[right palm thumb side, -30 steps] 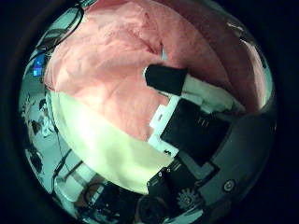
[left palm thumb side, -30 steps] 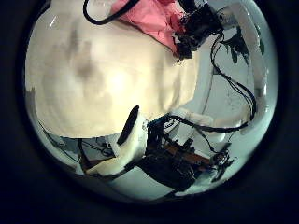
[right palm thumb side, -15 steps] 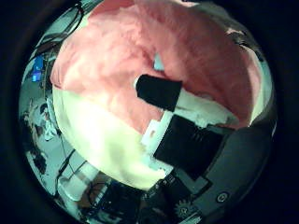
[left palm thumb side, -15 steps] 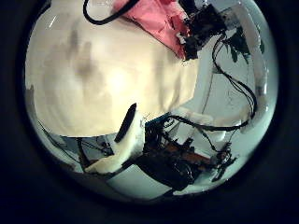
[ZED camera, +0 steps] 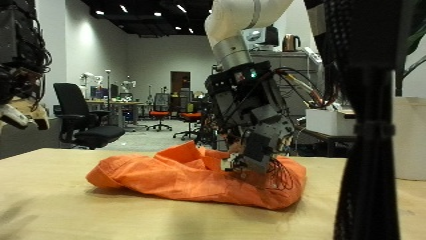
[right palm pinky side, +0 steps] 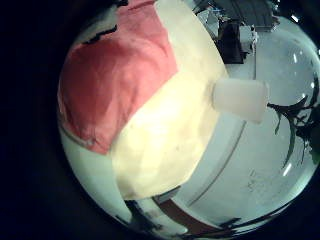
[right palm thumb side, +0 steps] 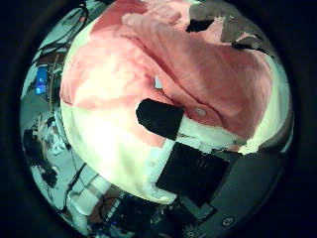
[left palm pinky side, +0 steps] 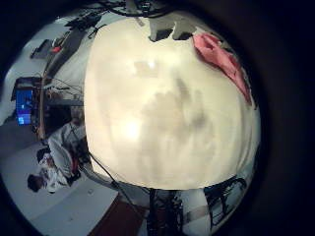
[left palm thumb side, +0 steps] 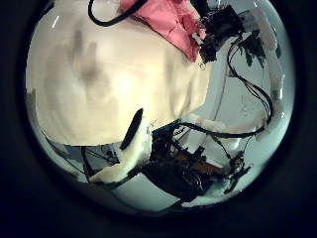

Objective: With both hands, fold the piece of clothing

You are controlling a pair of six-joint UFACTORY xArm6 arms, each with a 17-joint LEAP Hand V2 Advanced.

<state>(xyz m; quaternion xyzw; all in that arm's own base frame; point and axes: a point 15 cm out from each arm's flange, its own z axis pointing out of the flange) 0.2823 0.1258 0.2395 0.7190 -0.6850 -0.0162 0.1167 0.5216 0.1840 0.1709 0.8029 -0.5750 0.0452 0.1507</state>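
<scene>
An orange garment [ZED camera: 173, 178] lies bunched on the pale wooden table [ZED camera: 80, 210]. My right hand [ZED camera: 253, 115] hangs over its higher end, with fingers open over the cloth. The right thumb side palm view shows the garment [right palm thumb side: 188, 69] close under my thumb [right palm thumb side: 158, 116]. The right little finger side palm view shows it [right palm pinky side: 105, 85] spread on the table [right palm pinky side: 170, 120]. The left thumb side palm view shows the garment [left palm thumb side: 168, 20] with the right hand [left palm thumb side: 220, 28] at its edge.
Office chairs [ZED camera: 73, 115] stand in the room behind the table.
My right hand has risen from the garment, so more of the cloth shows under its thumb. In the left thumb side palm view the garment's edge stays nearly where it was. My left hand stays put.
</scene>
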